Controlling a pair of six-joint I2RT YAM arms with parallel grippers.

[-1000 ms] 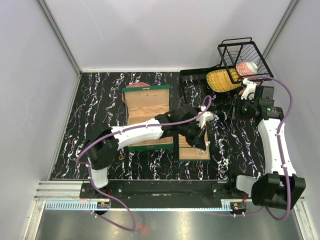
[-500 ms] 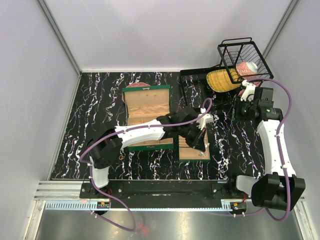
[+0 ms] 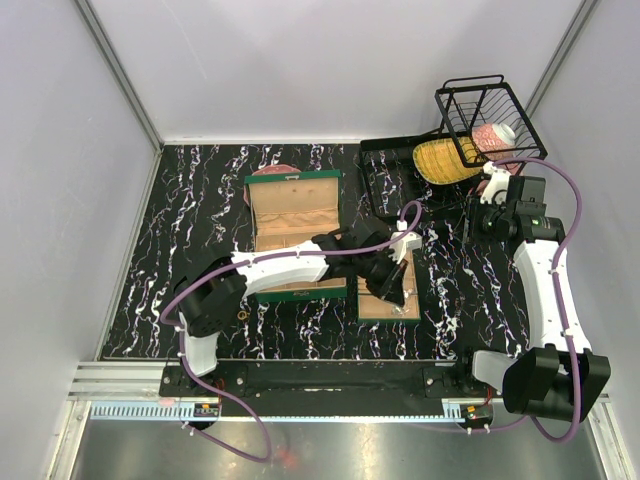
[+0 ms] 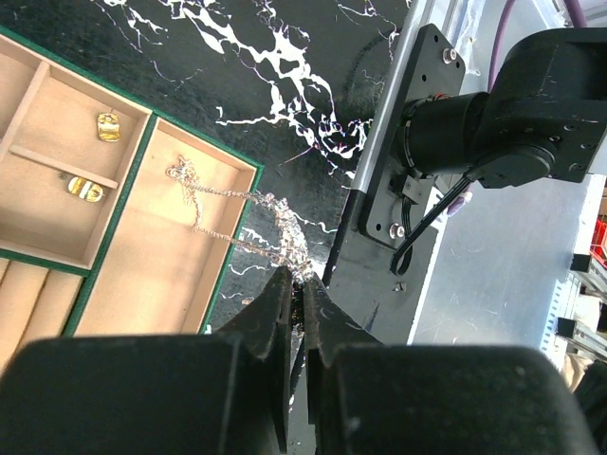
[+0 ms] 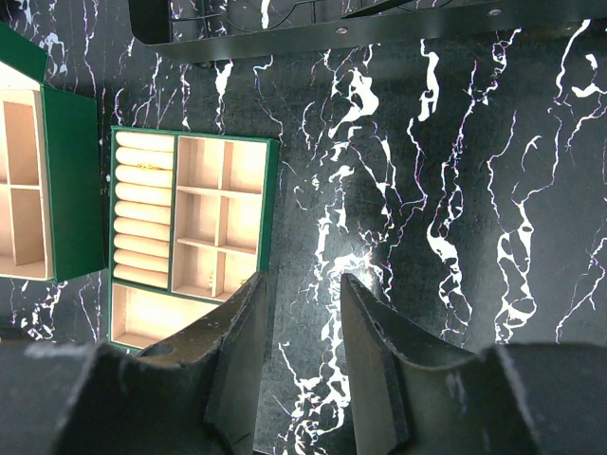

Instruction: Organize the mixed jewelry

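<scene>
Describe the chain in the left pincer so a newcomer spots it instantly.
Right of the open green box sits a small divided tray. From its long end compartment a chain runs over the green rim into the shut left pincer. It is thin, silvery and strung out, unlike the two small gold pieces lying in the neighbouring compartments.

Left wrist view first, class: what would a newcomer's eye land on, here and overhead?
The left gripper is shut on a silvery chain, which trails into the tray's long compartment; two gold pieces lie in the small compartments beside it. From above, the open green box stands centrally and a black wire basket sits at the far right corner.
</scene>
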